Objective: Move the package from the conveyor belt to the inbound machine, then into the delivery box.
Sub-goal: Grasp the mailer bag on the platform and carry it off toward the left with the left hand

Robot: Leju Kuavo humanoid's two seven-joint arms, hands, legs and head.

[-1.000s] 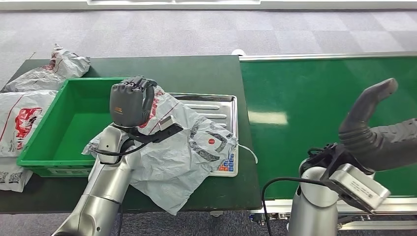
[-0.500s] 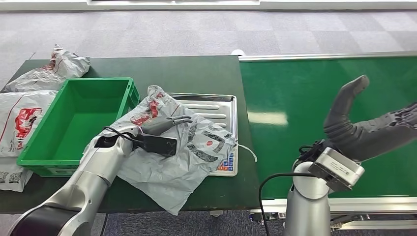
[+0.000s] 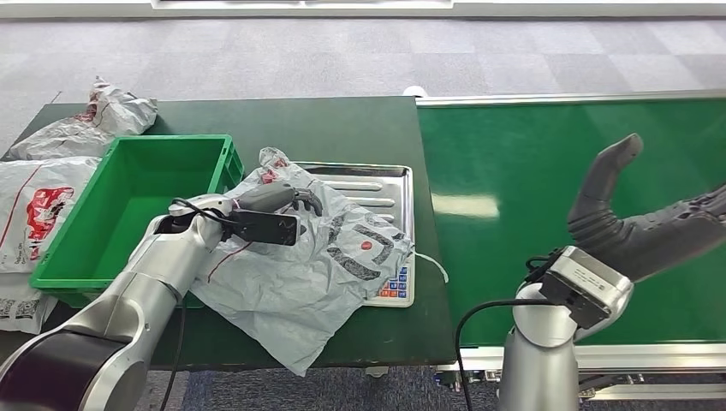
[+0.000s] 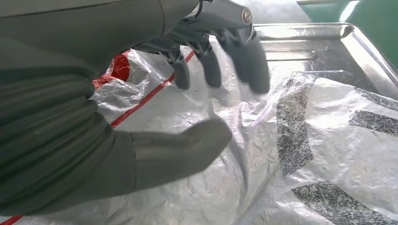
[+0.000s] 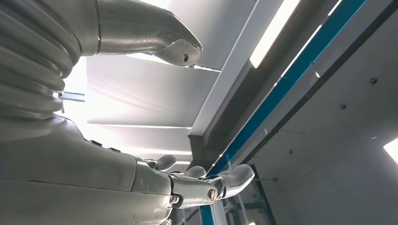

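Left hand (image 3: 276, 199) half-closed, empty over package (image 3: 308, 265) | crumpled grey plastic, black-red print

A dark green table (image 3: 342, 128) carries a green crate (image 3: 128, 214); just right of the crate sits a steel tray (image 3: 377, 184), draped by a grey package (image 3: 300, 274). More bags (image 3: 51, 171) lie left of the crate.

No text can be read. The grey plastic package (image 3: 300, 257) on the metal tray (image 3: 377, 184) carries black and red printed marks, too crumpled to make out. The bags (image 3: 38, 205) at the table's left show red graphics and small code squares, also illegible.
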